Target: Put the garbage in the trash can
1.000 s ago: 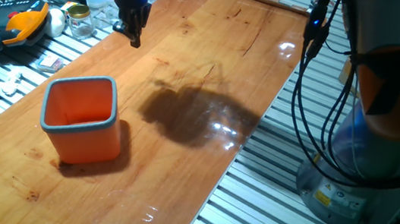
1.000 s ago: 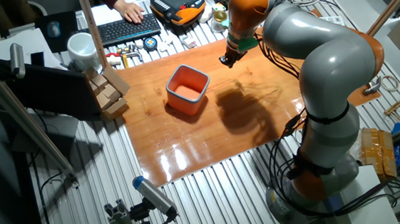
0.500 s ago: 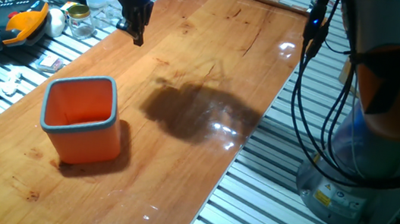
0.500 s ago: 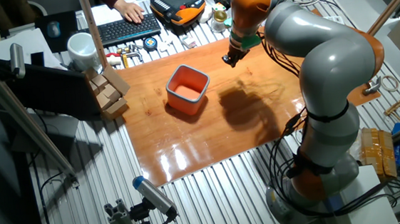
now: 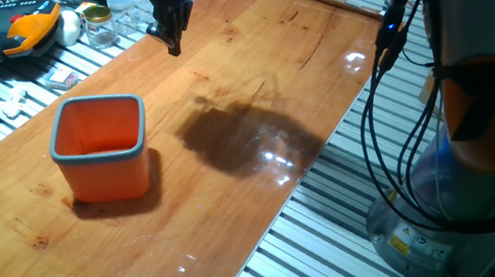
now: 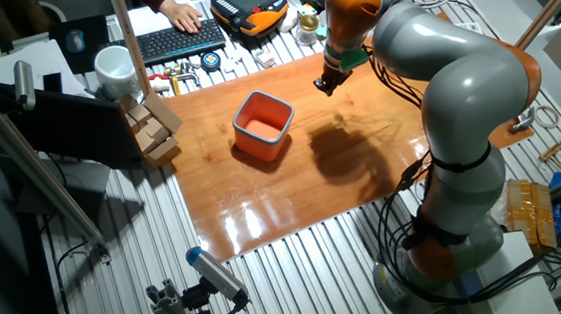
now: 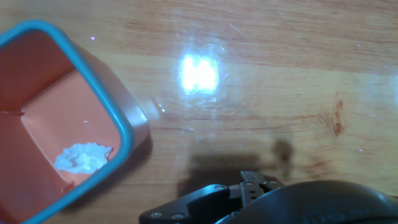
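The crumpled white garbage [image 7: 82,158] lies inside the orange trash can [image 5: 101,146] on the wooden tabletop [image 5: 264,84], while my hand [image 5: 172,42] hangs at its one o'clock, fingers seemingly together.

The trash can [image 7: 127,134] is cropped; the hand's [image 5: 172,42] fingertips blur together.

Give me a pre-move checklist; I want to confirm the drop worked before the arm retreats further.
1. Garbage inside the trash can: ok, it lies on the bottom.
2. Trash can upright on the table: ok.
3. Gripper clear of the trash can: ok, it is up near the table's far edge.
4. Gripper empty: ok, fingers closed on nothing.
5. Jars beside the gripper untouched: ok, apart.
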You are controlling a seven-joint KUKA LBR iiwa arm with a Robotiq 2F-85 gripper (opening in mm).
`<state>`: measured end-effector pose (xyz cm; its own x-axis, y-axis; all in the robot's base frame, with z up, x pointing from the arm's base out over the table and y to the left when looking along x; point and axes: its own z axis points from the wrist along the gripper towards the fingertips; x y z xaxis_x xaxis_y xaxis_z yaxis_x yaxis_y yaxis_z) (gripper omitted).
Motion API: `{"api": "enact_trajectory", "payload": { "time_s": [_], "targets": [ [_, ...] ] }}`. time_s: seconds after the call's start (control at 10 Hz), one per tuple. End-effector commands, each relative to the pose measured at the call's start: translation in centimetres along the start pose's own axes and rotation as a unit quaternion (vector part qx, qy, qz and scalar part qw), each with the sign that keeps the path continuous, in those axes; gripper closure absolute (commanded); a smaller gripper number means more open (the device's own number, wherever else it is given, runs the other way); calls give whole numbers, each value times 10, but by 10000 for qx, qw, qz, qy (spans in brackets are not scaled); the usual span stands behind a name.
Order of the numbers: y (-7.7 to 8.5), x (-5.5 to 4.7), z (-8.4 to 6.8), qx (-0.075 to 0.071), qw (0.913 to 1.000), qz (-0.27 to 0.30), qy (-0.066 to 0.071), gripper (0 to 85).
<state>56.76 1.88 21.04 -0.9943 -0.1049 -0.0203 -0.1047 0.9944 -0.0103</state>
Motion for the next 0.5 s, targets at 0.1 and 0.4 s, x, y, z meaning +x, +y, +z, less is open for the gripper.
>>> {"api": "enact_trajectory", "payload": {
  "time_s": [0.1, 0.4],
  "targets": [
    [-3, 3, 0, -1, 10000, 31, -19, 850],
    [-8, 7, 2, -69, 10000, 63, -25, 850]
  ]
}}
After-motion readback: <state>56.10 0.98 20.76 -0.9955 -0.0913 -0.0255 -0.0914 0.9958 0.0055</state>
